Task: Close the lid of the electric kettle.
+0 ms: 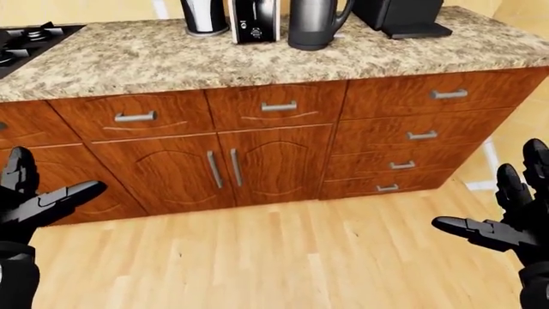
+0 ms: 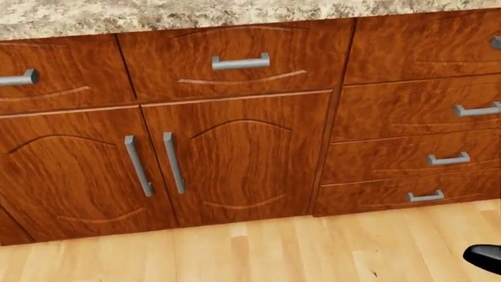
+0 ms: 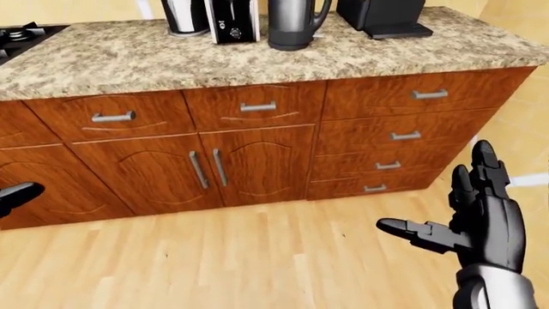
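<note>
No writing is legible on the kettle (image 1: pixel 313 24); both hands' fingers (image 3: pixel 420 232) are spread apart.

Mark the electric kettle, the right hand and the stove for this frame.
electric kettle (image 1: pixel 311 26): left-eye view, on its dark body; the top is cut off.
right hand (image 3: pixel 484 215): right-eye view, on the palm, fingers spread open.
stove (image 1: pixel 26 42): left-eye view, on the black burner grate at the counter's left end.

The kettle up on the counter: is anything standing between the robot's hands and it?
Nothing blocks it, only open air. The dark kettle stands on the granite counter at the view's top, its lid cut off. Both hands, left and right, hang low over the wooden floor, fingers open.
</note>
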You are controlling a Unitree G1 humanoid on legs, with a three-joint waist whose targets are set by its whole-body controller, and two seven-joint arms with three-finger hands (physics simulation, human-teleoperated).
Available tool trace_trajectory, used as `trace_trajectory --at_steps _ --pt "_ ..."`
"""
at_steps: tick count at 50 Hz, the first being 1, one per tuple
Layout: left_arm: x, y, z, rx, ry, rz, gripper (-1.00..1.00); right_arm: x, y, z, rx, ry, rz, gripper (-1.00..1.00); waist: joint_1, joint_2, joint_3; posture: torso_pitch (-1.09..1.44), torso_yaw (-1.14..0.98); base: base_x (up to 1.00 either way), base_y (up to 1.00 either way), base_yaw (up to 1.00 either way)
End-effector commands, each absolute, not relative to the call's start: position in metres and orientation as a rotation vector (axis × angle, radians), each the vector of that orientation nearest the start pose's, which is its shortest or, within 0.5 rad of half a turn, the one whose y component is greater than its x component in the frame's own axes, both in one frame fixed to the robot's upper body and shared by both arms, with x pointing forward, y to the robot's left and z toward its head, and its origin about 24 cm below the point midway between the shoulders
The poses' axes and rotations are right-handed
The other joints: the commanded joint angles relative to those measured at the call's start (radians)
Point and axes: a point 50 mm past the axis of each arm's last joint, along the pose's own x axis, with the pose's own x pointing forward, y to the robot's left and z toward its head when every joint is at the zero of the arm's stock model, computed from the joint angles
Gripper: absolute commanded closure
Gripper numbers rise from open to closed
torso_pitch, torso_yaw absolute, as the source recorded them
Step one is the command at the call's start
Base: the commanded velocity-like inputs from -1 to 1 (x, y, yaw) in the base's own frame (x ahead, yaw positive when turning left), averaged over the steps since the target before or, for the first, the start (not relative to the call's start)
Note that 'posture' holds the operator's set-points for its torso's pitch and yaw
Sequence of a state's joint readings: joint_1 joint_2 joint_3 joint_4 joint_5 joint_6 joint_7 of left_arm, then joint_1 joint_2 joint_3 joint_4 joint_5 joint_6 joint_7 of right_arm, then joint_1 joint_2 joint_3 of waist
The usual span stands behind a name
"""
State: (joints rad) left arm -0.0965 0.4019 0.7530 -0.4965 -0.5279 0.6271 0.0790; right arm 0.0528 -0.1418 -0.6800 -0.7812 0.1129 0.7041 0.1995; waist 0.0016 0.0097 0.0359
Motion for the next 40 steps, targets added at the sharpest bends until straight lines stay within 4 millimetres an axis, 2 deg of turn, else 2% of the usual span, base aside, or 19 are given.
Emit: trace_trajectory --at_steps 1,2,3,9,10,14,16,17,19,20,22,26,29,30,31,32,33,35,40 --pt "0.1982 0.3243 0.2049 -0.062 -0.312 0.48 -1.0 0.1717 -0.2804 0.1745 -0.149 -0.165 -0.402 -1.0 0.002 0.003 -0.023 0.0 0.0 0.21 0.0 0.0" --pt "0.1984 0.3245 0.2045 -0.062 -0.312 0.48 -1.0 0.1713 -0.2803 0.1751 -0.147 -0.167 -0.402 -1.0 0.002 0.006 0.0 0.0 0.0 0.21 0.0 0.0" --pt "0.1987 0.3246 0.2043 -0.062 -0.312 0.481 -1.0 0.1714 -0.2804 0.1749 -0.147 -0.167 -0.403 -1.0 0.002 0.008 0.004 0.0 0.0 0.21 0.0 0.0" --pt "0.2002 0.3255 0.2022 -0.062 -0.311 0.481 -1.0 0.1713 -0.28 0.1749 -0.148 -0.167 -0.402 -1.0 0.003 0.022 -0.003 0.0 0.0 0.25 0.0 0.0" --pt "0.2002 0.3258 0.2016 -0.062 -0.31 0.482 -1.0 0.1716 -0.2797 0.1749 -0.148 -0.167 -0.4 -1.0 0.004 0.015 0.015 0.0 0.0 0.43 0.0 0.0" --pt "0.2003 0.3259 0.2012 -0.062 -0.31 0.481 -1.0 0.1714 -0.2799 0.1748 -0.148 -0.169 -0.402 -1.0 0.011 -0.002 0.021 0.0 0.0 0.43 0.0 0.0" --pt "0.1996 0.3259 0.2022 -0.063 -0.312 0.483 -1.0 0.1722 -0.2802 0.1743 -0.15 -0.169 -0.403 -1.0 0.016 -0.032 0.011 0.0 0.0 0.43 0.0 0.0" --pt "0.1992 0.3254 0.2025 -0.062 -0.312 0.481 -1.0 0.1723 -0.2802 0.1742 -0.149 -0.171 -0.403 -1.0 0.015 -0.058 0.006 0.0 0.0 0.42 0.0 0.0" --pt "0.1993 0.3255 0.2026 -0.063 -0.313 0.482 -1.0 0.173 -0.2797 0.174 -0.15 -0.169 -0.402 -1.0 0.007 -0.046 0.013 0.0 0.0 0.43 0.0 0.0" --pt "0.1995 0.3257 0.2024 -0.062 -0.312 0.483 -1.0 0.1734 -0.28 0.1734 -0.15 -0.169 -0.402 -1.0 0.009 -0.055 0.016 0.0 0.0 0.43 0.0 0.0" --pt "0.1995 0.3258 0.2023 -0.063 -0.313 0.483 -1.0 0.1729 -0.2801 0.1734 -0.149 -0.169 -0.403 -1.0 0.002 -0.052 0.005 0.0 0.0 0.43 0.0 0.0" --pt "0.1996 0.326 0.2028 -0.064 -0.313 0.485 -1.0 0.1734 -0.2802 0.1727 -0.15 -0.168 -0.403 -1.0 -0.008 -0.023 0.013 0.0 0.0 0.42 0.0 0.0" --pt "0.1992 0.3256 0.2032 -0.063 -0.314 0.485 -1.0 0.1722 -0.2805 0.1736 -0.149 -0.167 -0.406 -1.0 -0.019 0.016 0.003 0.0 0.0 0.43 0.0 0.0" --pt "0.1992 0.3256 0.2031 -0.063 -0.314 0.485 -1.0 0.1732 -0.2808 0.1725 -0.15 -0.168 -0.405 -1.0 -0.02 0.04 -0.005 0.0 0.0 0.43 0.0 0.0" --pt "0.1993 0.3257 0.2029 -0.063 -0.313 0.485 -1.0 0.1734 -0.2809 0.1721 -0.151 -0.167 -0.405 -1.0 -0.013 0.075 -0.024 0.0 0.0 0.43 0.0 0.0" --pt "0.1992 0.3258 0.2028 -0.064 -0.313 0.485 -1.0 0.1729 -0.2806 0.1726 -0.15 -0.168 -0.405 -1.0 -0.003 0.039 0.005 0.0 0.0 0.43 0.0 0.0" --pt "0.1987 0.326 0.2036 -0.064 -0.314 0.485 -1.0 0.1724 -0.2805 0.1732 -0.151 -0.168 -0.406 -1.0 -0.012 0.064 0.025 0.0 0.0 0.43 0.0 0.0" --pt "0.199 0.3262 0.2033 -0.064 -0.314 0.486 -1.0 0.1737 -0.2809 0.1722 -0.151 -0.167 -0.406 -1.0 0.004 0.063 0.01 0.0 0.0 0.43 0.0 0.0" --pt "0.1985 0.3259 0.2045 -0.065 -0.316 0.487 -1.0 0.1724 -0.28 0.1735 -0.151 -0.167 -0.407 -1.0 0.019 0.031 0.008 0.0 0.0 0.43 0.0 0.0"
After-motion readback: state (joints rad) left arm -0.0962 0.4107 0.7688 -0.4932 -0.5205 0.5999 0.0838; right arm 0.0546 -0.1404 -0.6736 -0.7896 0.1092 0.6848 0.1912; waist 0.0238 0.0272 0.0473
